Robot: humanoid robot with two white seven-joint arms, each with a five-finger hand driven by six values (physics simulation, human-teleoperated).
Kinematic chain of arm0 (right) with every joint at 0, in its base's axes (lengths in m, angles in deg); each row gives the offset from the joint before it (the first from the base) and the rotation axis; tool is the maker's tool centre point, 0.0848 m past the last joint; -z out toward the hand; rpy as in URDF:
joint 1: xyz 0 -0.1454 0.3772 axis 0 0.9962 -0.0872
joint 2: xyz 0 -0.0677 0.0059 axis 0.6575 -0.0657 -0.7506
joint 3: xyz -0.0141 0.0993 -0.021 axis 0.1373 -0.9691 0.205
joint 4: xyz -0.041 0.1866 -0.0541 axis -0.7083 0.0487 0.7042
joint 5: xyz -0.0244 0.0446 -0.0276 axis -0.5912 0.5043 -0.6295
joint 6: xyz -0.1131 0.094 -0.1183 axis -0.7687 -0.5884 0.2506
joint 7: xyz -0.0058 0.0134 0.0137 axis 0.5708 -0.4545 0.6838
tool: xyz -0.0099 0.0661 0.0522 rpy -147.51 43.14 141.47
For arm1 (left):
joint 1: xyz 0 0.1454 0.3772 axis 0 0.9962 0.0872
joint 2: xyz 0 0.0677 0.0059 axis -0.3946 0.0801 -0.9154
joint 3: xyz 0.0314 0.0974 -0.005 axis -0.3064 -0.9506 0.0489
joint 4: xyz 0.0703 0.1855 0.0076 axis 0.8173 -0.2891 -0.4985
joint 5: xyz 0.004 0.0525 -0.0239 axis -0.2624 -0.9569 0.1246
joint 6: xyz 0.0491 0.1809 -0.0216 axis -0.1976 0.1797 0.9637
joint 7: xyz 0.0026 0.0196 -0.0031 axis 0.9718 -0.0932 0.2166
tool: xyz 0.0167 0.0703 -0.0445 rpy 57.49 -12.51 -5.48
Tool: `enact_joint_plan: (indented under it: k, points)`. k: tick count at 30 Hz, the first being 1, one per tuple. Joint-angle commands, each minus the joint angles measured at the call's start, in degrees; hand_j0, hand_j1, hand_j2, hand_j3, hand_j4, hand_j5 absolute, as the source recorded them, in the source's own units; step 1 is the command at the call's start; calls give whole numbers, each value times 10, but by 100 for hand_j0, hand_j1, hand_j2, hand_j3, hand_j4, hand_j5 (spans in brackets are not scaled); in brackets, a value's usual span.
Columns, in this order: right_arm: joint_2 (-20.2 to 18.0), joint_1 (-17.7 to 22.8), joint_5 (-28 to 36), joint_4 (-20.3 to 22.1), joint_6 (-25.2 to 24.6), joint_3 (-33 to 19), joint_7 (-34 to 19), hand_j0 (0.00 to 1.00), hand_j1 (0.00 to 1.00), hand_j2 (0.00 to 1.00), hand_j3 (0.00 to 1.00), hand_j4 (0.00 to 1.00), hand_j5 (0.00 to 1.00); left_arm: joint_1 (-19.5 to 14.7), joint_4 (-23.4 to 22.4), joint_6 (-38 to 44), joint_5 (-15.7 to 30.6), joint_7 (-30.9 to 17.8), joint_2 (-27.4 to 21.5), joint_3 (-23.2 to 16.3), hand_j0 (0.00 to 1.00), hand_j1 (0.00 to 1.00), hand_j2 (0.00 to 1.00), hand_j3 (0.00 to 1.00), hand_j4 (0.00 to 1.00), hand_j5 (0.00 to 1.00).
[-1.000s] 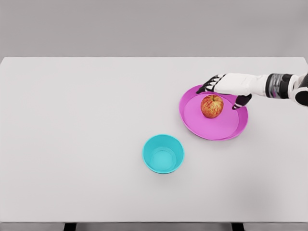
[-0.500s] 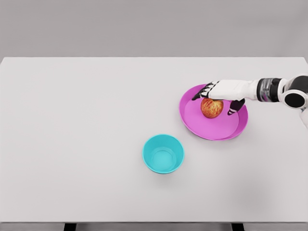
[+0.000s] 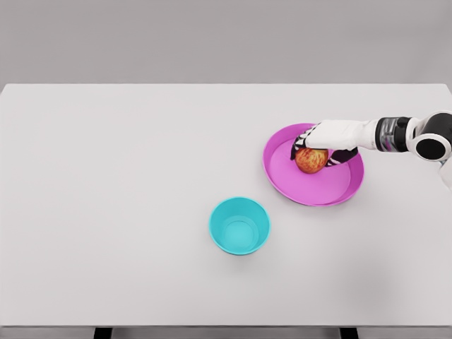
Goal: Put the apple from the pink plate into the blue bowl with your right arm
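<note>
**Right hand closed over the apple on the pink plate**

Reaching in from the right edge, the white five-finger right hand [image 3: 323, 143] lies over the top of the round red-and-yellow apple [image 3: 310, 162], with its dark-tipped fingers [image 3: 297, 149] curled down the fruit's far and left side and the thumb [image 3: 343, 157] wrapped round the right side. The digits are drawn together against the apple's skin, clamped on it rather than spread. The white forearm [image 3: 360, 133] runs almost level towards a dark grey wrist band [image 3: 385, 134] and a black-and-white joint at the picture's edge.

The apple is mostly red with a yellow-orange blush and faint streaks; only its lower, nearer half shows beneath the palm. It sits on the shallow round pink plate [image 3: 311, 189], a little above the plate's centre, and whether it is touching the plate or just raised cannot be told from this view.

The small round blue bowl [image 3: 239, 225], a glossy turquoise plastic, stands well apart from the plate, down and to the left, near the table's middle.

Both dishes rest on a wide matte white tabletop [image 3: 113, 198] that fills most of the view. Behind it is a plain grey wall [image 3: 212, 39], and two dark table legs [image 3: 102, 332] show at the bottom edge.
</note>
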Motion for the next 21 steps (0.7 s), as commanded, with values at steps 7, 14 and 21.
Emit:
enact_joint_plan:
  k: [7, 14, 21]
  points:
    - [-5, -1, 1, 7, -1, -7, 0, 46, 46, 46, 46, 46, 46, 0, 0, 0, 0, 0, 0, 1, 100, 100, 100, 100, 100, 100]
    - [-8, -13, 6, 11, -1, -18, 0, 46, 46, 46, 46, 46, 46, 0, 0, 0, 0, 0, 0, 1, 100, 100, 100, 100, 100, 100]
    - [-38, -10, 6, 100, -1, -49, 0, 46, 46, 46, 46, 46, 46, 0, 0, 0, 0, 0, 0, 0, 100, 100, 100, 100, 100, 100]
